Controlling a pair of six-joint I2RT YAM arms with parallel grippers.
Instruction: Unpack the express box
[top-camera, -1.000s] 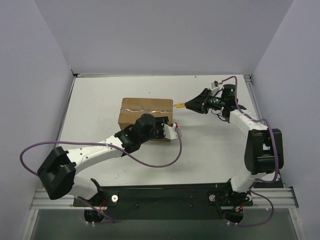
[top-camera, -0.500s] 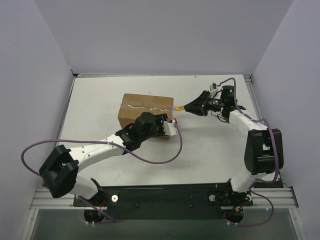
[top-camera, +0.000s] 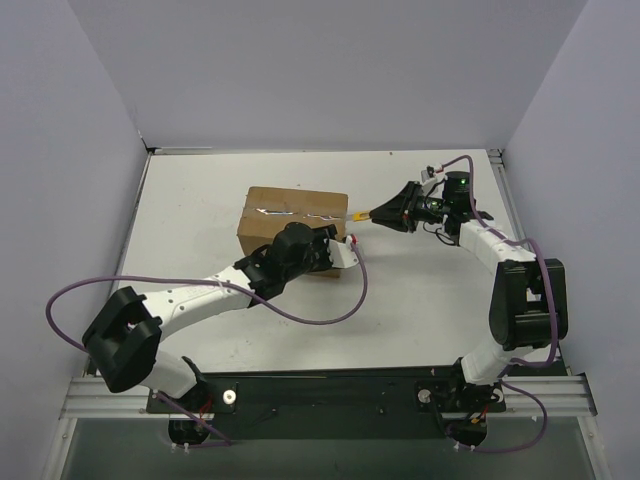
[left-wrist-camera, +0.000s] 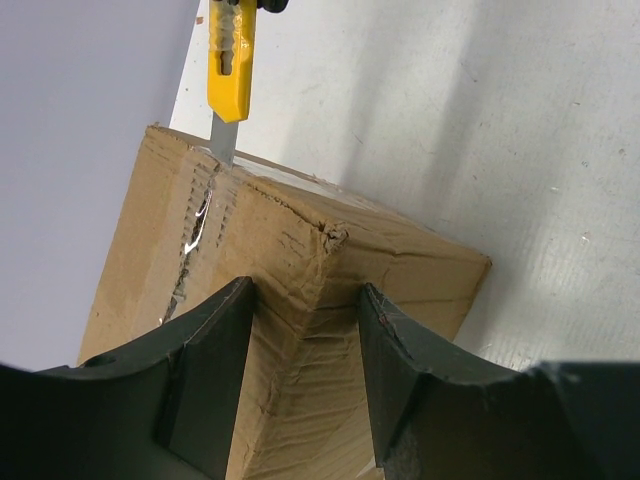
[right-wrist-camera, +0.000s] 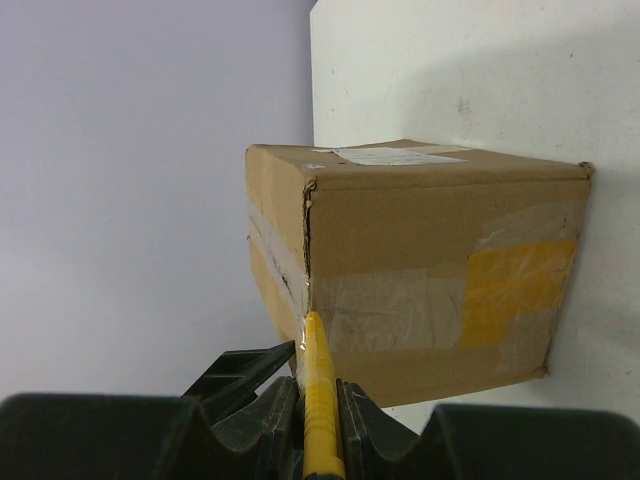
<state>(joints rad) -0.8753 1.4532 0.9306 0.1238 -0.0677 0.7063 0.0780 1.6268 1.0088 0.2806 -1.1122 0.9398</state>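
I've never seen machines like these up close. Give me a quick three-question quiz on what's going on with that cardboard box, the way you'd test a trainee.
1. True or false: the right gripper is shut on a yellow knife.
2. The knife's blade meets the express box at: A) its taped seam; B) its pale label; C) nowhere, it rests on the table.
3. Fill in: the fingers of the left gripper straddle a ____ of the box.
Key: 1 true; 2 A; 3 corner.
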